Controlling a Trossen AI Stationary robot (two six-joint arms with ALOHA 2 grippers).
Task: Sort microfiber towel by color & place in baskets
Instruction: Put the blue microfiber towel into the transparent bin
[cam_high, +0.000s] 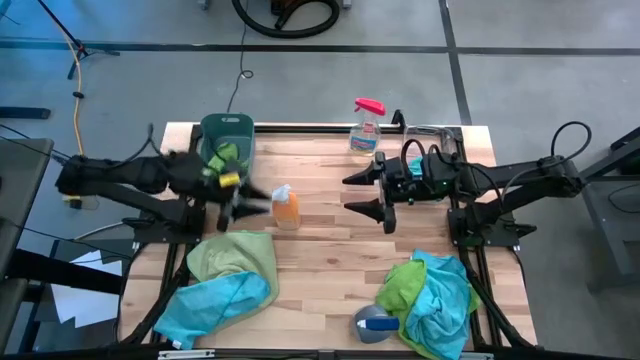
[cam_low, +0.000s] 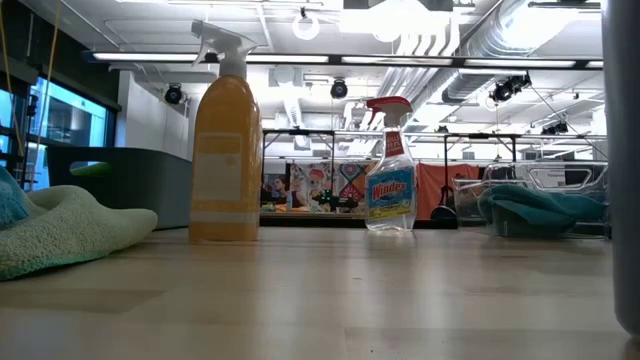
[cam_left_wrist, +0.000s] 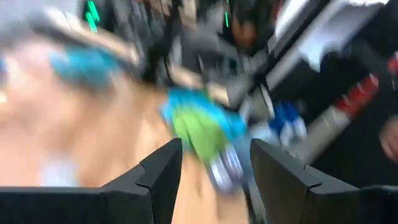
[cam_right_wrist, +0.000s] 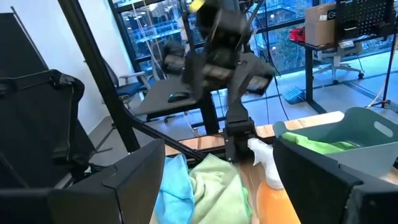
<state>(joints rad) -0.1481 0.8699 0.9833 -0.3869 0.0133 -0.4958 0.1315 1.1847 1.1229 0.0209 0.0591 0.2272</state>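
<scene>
The dark teal basket (cam_high: 228, 133) stands at the far left with a green towel (cam_high: 222, 155) in it. The clear basket (cam_low: 530, 208) stands far right and holds a teal towel; the right arm mostly hides it from above. One green and blue towel pile (cam_high: 228, 275) lies near left, another (cam_high: 432, 300) near right. My left gripper (cam_high: 240, 207) is blurred and open just in front of the teal basket, holding nothing (cam_left_wrist: 214, 168). My right gripper (cam_high: 352, 193) hovers open at mid table, empty (cam_right_wrist: 217, 180).
An orange spray bottle (cam_high: 285, 207) stands upright between the two grippers. A Windex bottle (cam_high: 366, 125) with a red trigger stands at the far edge. A grey and blue object (cam_high: 374, 322) lies against the near right pile. Bare wood (cam_high: 330, 265) shows between the piles.
</scene>
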